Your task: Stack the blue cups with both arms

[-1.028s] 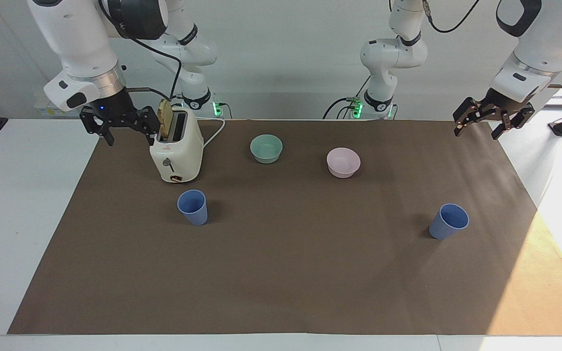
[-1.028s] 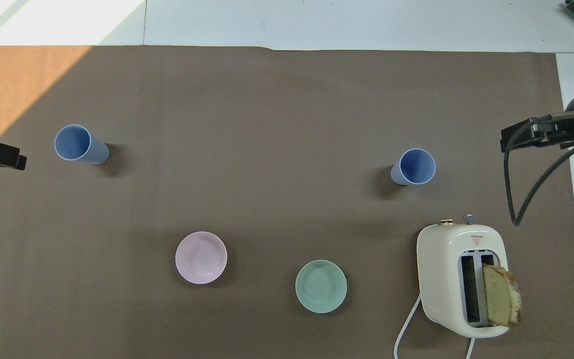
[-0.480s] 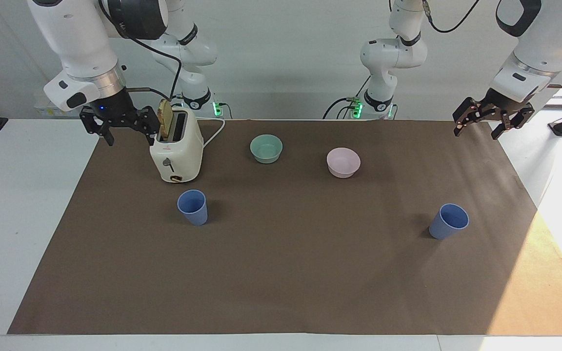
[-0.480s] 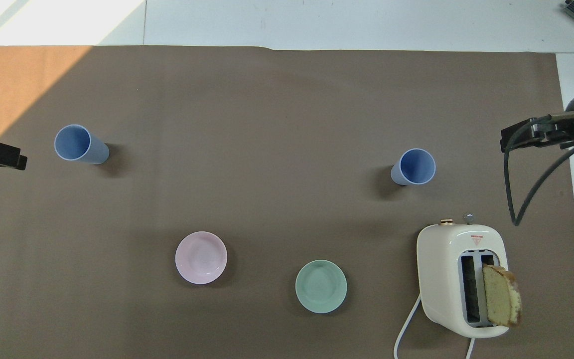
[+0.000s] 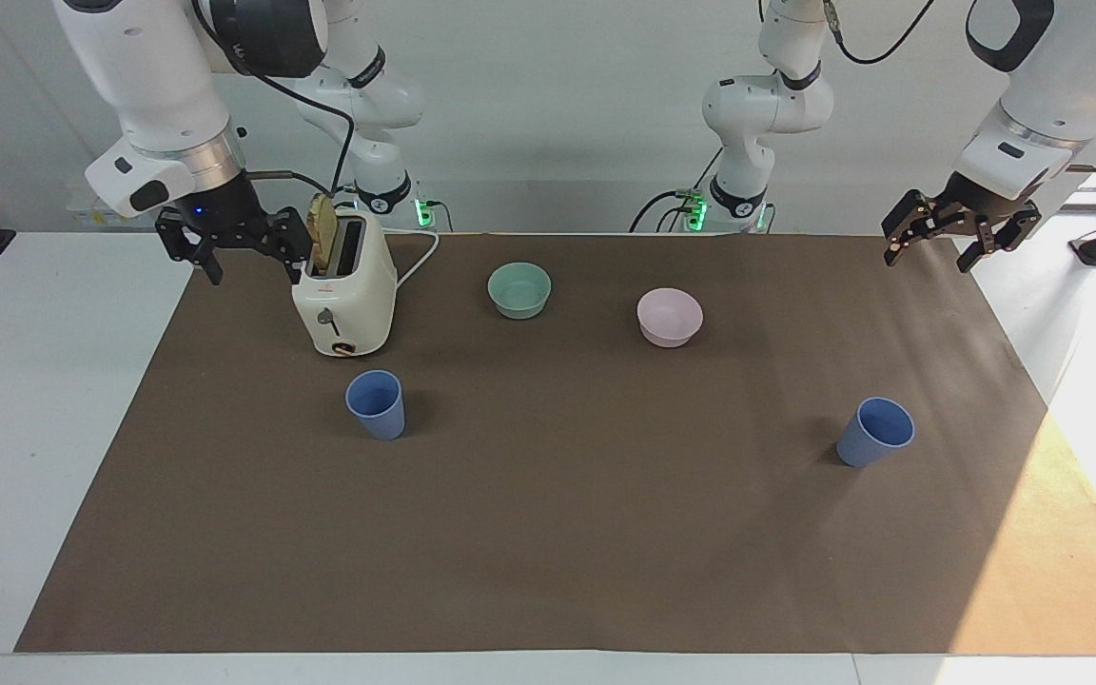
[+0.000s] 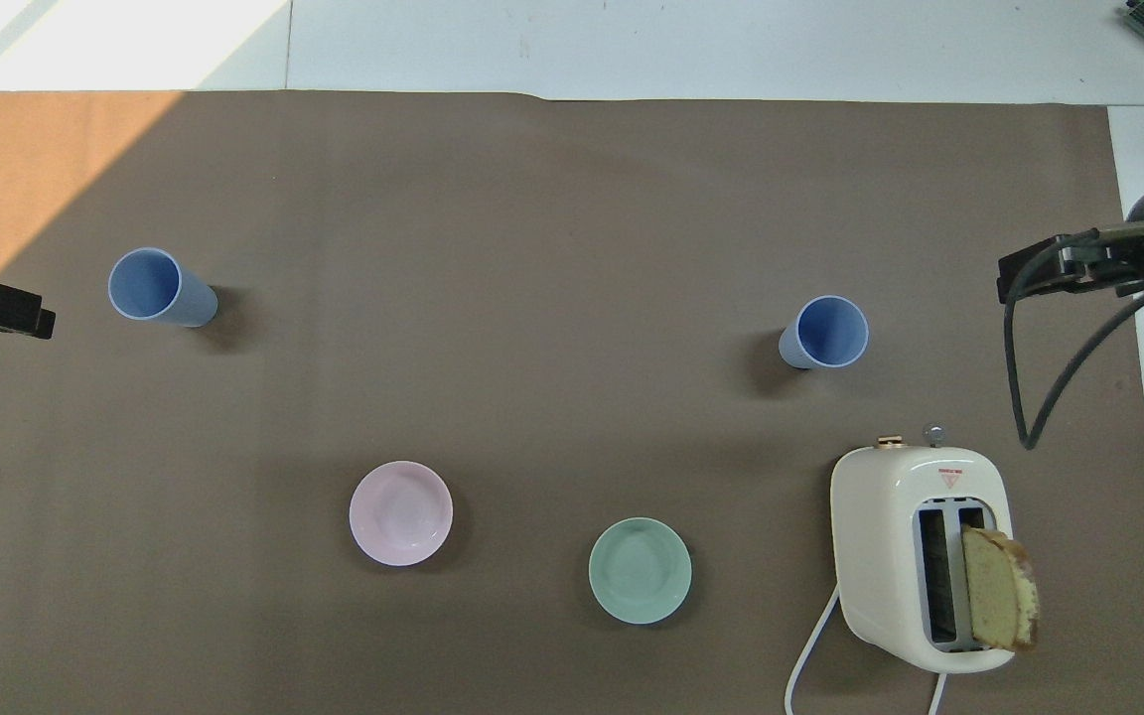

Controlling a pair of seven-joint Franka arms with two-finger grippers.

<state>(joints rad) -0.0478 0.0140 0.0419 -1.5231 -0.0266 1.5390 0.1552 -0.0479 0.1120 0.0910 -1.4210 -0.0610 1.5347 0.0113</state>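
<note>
Left gripper (image 5: 933, 247) open, well apart from blue cup (image 5: 875, 432).

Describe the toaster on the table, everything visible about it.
The toaster is cream-white and glossy, with two slots on top. A slice of bread stands up out of one slot. Its front shows a lever, a small round knob and a red mark. A white cord runs from it. It stands upright on the brown mat at the right arm's end, beside the teal bowl.

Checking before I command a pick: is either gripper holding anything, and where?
Nothing is held: left gripper and right gripper hang open in the air.
</note>
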